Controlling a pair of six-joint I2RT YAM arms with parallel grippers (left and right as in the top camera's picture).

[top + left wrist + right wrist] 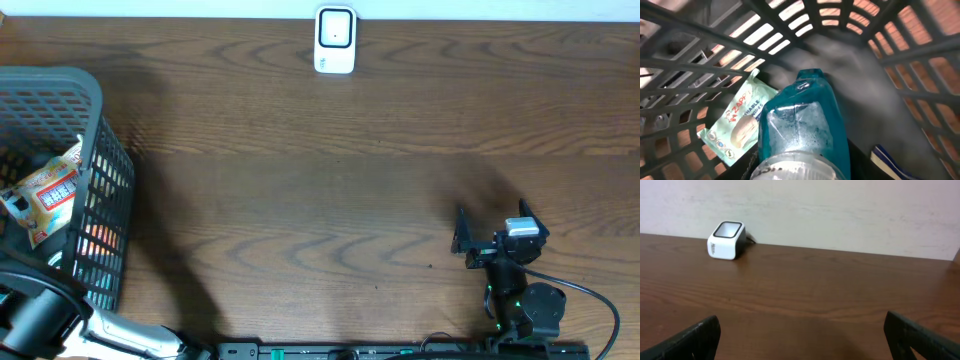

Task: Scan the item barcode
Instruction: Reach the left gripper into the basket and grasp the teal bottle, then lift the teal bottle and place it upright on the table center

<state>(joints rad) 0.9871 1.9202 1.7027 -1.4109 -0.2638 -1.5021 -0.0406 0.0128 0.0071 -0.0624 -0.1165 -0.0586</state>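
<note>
Bottle, teal with a white cap, lies inside the basket beside a packet of wipes. Your left pincer, down in that basket, grips it. Your right pincer gapes empty, well right of the basket.

A translucent teal bottle, wrapped in clear film, is seen inside the grey mesh basket at the near left. A white scanner with a dark-rimmed window is set upright at the desk's far edge, centre.
</note>
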